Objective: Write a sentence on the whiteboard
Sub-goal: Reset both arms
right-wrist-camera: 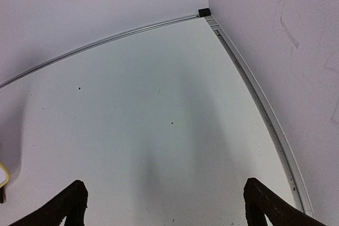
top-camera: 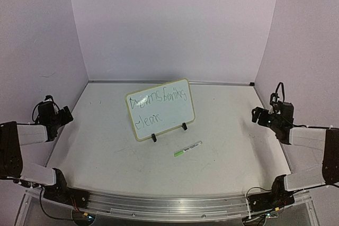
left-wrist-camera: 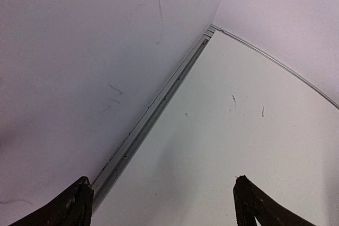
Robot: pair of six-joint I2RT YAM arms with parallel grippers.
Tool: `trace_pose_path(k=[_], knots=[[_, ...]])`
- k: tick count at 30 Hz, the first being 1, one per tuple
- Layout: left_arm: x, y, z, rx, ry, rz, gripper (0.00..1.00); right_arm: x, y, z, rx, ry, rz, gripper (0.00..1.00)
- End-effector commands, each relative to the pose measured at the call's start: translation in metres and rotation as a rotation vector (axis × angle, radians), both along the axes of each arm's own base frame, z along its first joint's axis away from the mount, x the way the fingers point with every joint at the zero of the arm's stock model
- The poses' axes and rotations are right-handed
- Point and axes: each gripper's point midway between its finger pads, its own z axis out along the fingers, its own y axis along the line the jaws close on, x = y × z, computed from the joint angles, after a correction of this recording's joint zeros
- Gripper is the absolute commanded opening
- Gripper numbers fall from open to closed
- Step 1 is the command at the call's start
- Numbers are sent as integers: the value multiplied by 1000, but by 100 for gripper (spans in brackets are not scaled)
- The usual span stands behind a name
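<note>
Pale lilac walls (top-camera: 169,25) close in the left, far and right sides of a white matte surface (top-camera: 106,157), and a silver metal rail (top-camera: 169,205) runs along its near edge. The two grey-and-black robot arms rise from that rail. The left arm (top-camera: 29,133) is folded over the left edge and the right arm (top-camera: 310,138) over the right edge, both well apart from everything in the middle. The small rectangular glossy whiteboard with a pale yellow-cream rounded frame (top-camera: 177,114) stands about mid-surface. It leans back on two small black feet (top-camera: 154,138), with its right end turned a little farther away. The left gripper (left-wrist-camera: 161,183) hangs above bare surface beside the left wall, its black fingers (left-wrist-camera: 74,205) spread wide with nothing between them. The right gripper (right-wrist-camera: 165,183) points toward the far right corner, likewise spread wide and holding nothing. A slim white marker with a green end (top-camera: 188,148) lies flat just near of the whiteboard's right foot, not touching it. The sentence, thin dark handwriting (top-camera: 159,99), fills two lines on the board. One line crosses the top and a shorter one sits lower left, and the letters are too scrawled to read with certainty.
</note>
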Motion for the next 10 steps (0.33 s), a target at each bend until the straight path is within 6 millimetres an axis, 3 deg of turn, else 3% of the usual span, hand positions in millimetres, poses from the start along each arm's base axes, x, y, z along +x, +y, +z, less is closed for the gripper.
trace_pose_path(k=[1,10], knots=[[4,8,12,65,-78,27,92,3,-13,20,-70,-113,-55,98],[7,5,1,59,-65,8,94,-8,-15,10,-81,-111,-63,98]])
